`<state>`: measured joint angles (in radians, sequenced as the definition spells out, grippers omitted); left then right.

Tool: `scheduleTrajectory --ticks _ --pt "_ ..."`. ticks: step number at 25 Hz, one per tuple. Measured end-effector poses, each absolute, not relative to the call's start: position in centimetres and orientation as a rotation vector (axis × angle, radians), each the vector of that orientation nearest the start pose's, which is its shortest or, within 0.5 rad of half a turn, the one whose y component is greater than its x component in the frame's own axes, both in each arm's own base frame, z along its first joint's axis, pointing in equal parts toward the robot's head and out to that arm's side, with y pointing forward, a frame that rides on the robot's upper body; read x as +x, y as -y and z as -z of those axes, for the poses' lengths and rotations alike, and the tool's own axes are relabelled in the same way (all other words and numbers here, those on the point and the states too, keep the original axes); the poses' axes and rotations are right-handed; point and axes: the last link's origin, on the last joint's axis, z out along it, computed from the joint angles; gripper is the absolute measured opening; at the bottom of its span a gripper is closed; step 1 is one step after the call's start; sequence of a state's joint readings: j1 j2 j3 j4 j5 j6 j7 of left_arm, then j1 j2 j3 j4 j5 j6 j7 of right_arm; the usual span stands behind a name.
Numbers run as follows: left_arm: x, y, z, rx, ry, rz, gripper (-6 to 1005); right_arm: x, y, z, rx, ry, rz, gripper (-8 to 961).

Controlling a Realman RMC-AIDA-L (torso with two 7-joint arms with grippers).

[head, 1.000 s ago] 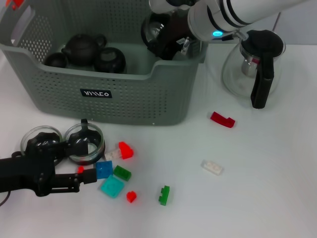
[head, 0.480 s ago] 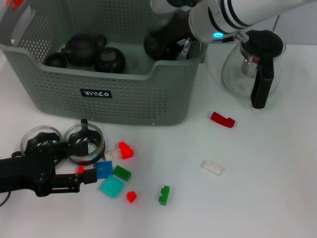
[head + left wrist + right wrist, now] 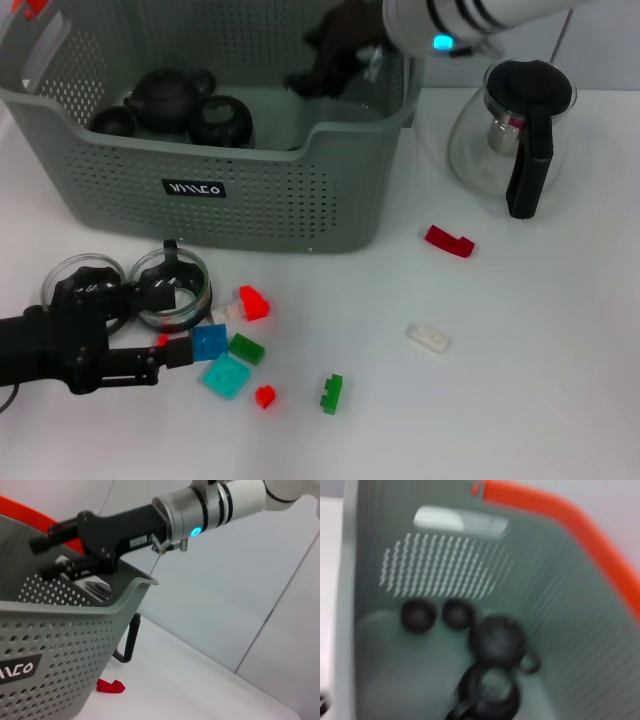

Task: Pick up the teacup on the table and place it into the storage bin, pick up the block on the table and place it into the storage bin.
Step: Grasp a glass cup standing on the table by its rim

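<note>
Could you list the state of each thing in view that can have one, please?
storage bin: upright, holding dark tea ware.
right gripper: above the bin's inside.
left gripper: held above the table by the blue block.
glass pitcher: upright, lid on.
glass cups: upright on the table.

Storage bin (image 3: 250,190): matt grey-green perforated plastic, glossy orange plastic rim (image 3: 570,525).
Teapots (image 3: 170,95) inside: dark, dull-sheened ceramic-like finish.
Pitcher (image 3: 490,140): clear glossy glass, black plastic lid and handle.
Blocks (image 3: 228,376): smooth glossy plastic.
Round dishes (image 3: 85,275): clear, glossy.
Bench (image 3: 540,340): smooth white, slight sheen.
Left gripper (image 3: 170,350): matt black.
</note>
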<state>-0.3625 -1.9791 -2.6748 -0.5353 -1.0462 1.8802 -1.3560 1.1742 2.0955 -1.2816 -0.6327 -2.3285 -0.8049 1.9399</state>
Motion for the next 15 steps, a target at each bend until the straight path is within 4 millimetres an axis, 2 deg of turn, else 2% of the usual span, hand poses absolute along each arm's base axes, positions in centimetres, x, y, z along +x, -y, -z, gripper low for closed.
scheduleTrajectory --ticks 5,9,15 --pt "-32.0 -24.6 -4.2 -2.699 0.895 0.929 865 1.8 -47.7 3.6 -2.546 -0.025 -0.157 567" --pt "-32.0 -24.6 -4.3 -2.697 0.897 0.932 864 0.0 -46.4 0.8 -2.562 0.001 -0.318 578" --pt "-32.1 -24.6 -4.4 -2.698 0.893 0.927 863 -0.4 -42.0 -2.0 -2.697 0.024 -0.463 591"
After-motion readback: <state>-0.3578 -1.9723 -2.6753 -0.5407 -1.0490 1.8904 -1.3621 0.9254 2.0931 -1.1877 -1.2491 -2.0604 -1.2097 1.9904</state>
